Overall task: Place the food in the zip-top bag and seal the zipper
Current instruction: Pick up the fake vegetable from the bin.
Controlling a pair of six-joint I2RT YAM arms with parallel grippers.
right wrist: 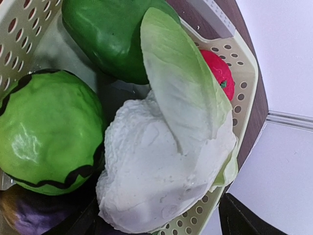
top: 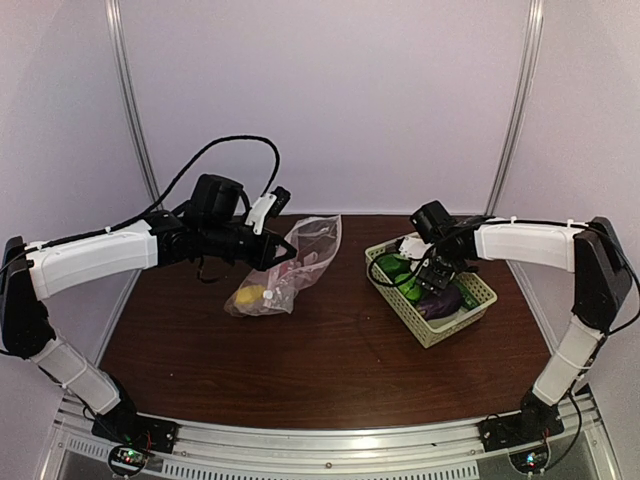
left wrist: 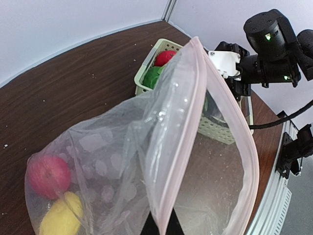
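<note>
above the dark wooden table (top: pixel 330 370), the left gripper (top: pixel 287 252) is clamped on the whitish zipper strip (left wrist: pixel 193 122) of the clear crinkly plastic bag (left wrist: pixel 112 161), which holds a red-pink ball (left wrist: pixel 48 175) and yellow piece (left wrist: pixel 61 218). the right gripper (top: pixel 436 275) has its jaws apart around the white cauliflower (right wrist: pixel 156 176) in the pale green lattice basket (top: pixel 445 328).

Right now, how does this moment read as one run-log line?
left tool: shut on bag rim, mouth open | in bag: red ball, yellow piece | right tool: in basket, straddling cauliflower, grip unclear | zipper: unsealed
</note>
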